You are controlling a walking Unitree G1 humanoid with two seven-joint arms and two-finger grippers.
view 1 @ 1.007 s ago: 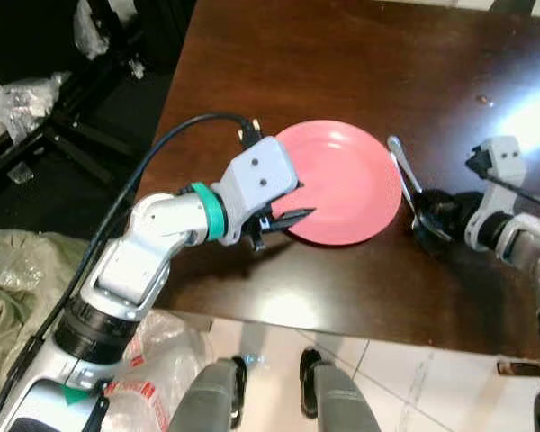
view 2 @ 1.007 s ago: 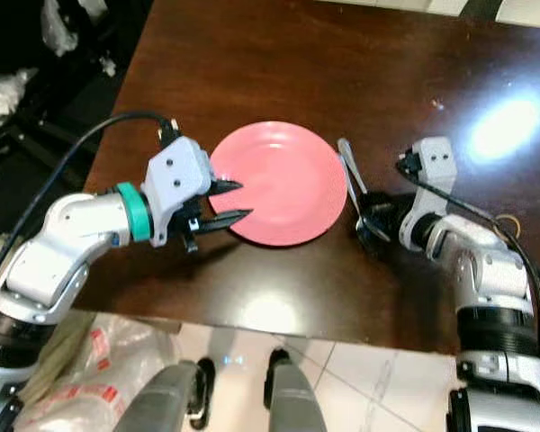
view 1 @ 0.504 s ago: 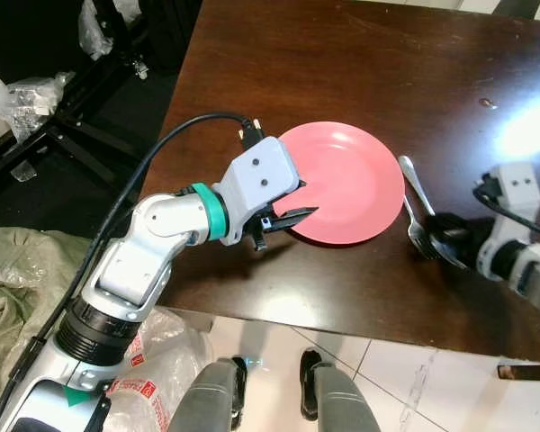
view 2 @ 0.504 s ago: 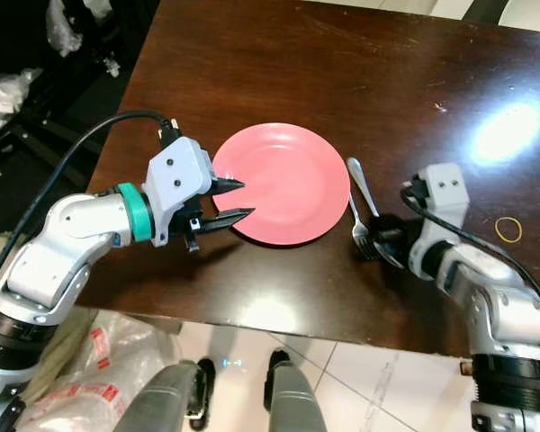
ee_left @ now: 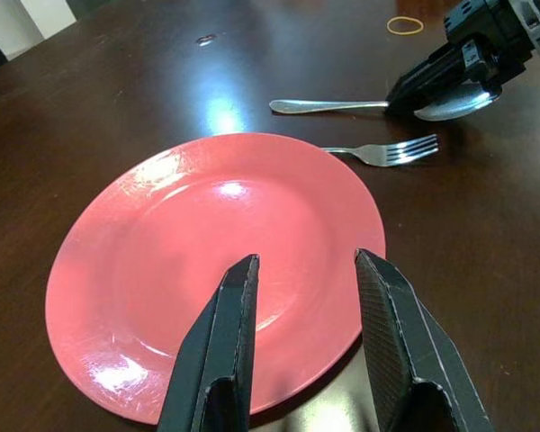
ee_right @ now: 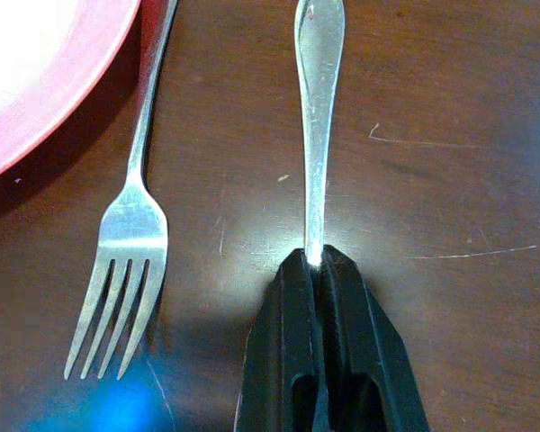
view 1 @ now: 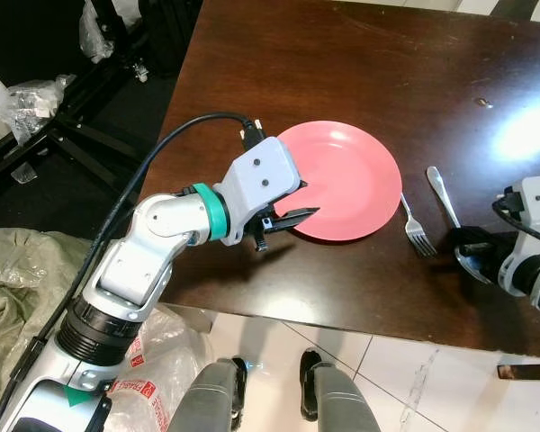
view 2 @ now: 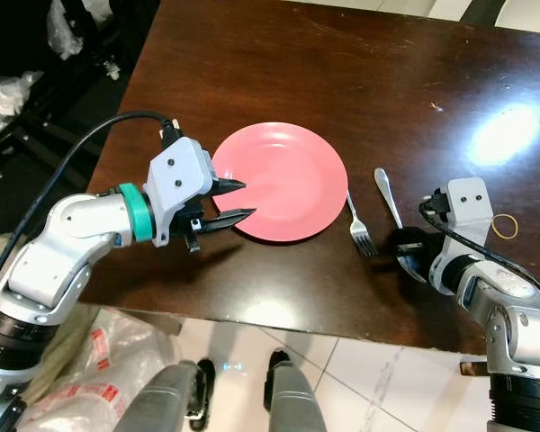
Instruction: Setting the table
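Right claw (ee_right: 317, 270) pinching spoon (ee_right: 317, 108)

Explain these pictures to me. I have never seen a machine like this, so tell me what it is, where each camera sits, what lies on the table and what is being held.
This is a humanoid robot with two silver arms. Two pictures come from cameras in its head, looking down; the other two come from a camera on each wrist. On the dark wooden table lie a pink plate, a fork just right of it, and a yellow rubber band further right. The left tool hovers open at the plate's near-left rim, holding nothing. The right tool is pinched shut on a spoon, gripping it near the bowl end, parallel to the fork on its far side from the plate.
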